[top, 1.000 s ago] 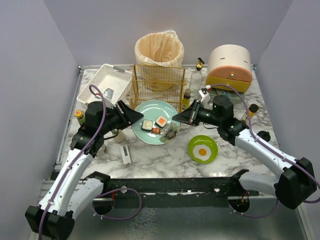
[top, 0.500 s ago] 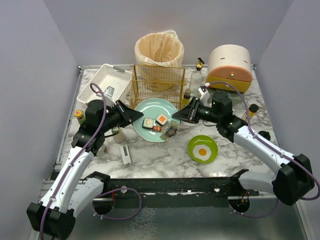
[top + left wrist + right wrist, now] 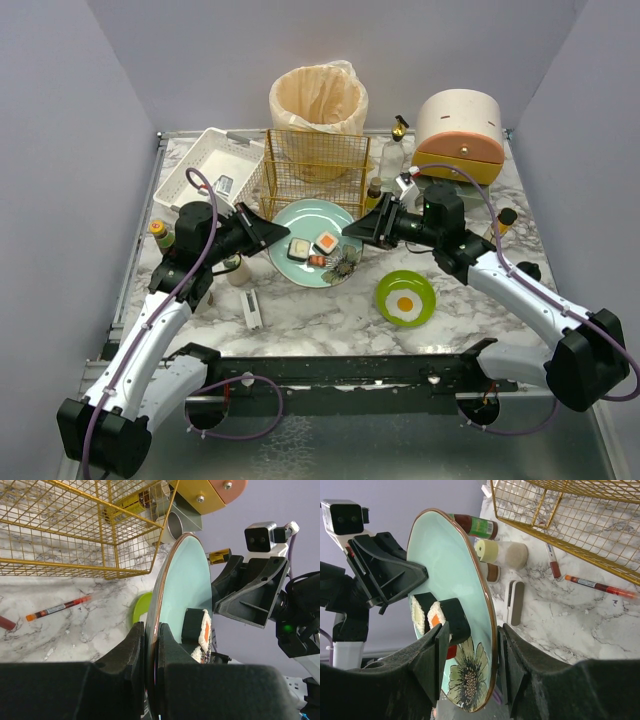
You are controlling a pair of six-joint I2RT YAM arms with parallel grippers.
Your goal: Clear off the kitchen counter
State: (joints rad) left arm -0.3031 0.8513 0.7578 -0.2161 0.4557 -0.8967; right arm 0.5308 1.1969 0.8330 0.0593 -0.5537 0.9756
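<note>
**Left pincer** [image 3: 151, 647]: black, two flat fingers. They are drawn narrow and clamped on the 9 o'clock rim of the plate [image 3: 192, 580], one finger on each face.

**Right pincer** [image 3: 472, 630]: same build. It straddles the opposite rim at 3 o'clock. A gap shows between its fingers, and I cannot tell whether they actually bear on the rim.

**Plate:** round, shallow, glazed pale teal with a thin brown edge and a flower print. It lies directly between the two pincers, equally near both arms, so the line of grip runs 9 to 3. It carries sushi pieces [image 3: 437, 615] that look loose, so it will likely need to stay level.

**Bench** [image 3: 320, 315]: flat, rectangular, white marble pattern with grey veins and a metal edge. It lies beneath both pincers and bears everything listed except the plate and its sushi.

**Wire basket** [image 3: 315, 160]: gold grid, rigid and open-topped, at 12 o'clock from the plate and just beside it.

**Bin** [image 3: 318, 95]: round with a thin crinkled liner, at 12 o'clock beyond the basket.

**Green bowl** [image 3: 405, 298]: glossy, holds a fried egg, at 4 o'clock from the plate.

**White slotted tray** [image 3: 205, 165]: plastic, at 10 o'clock.
</note>
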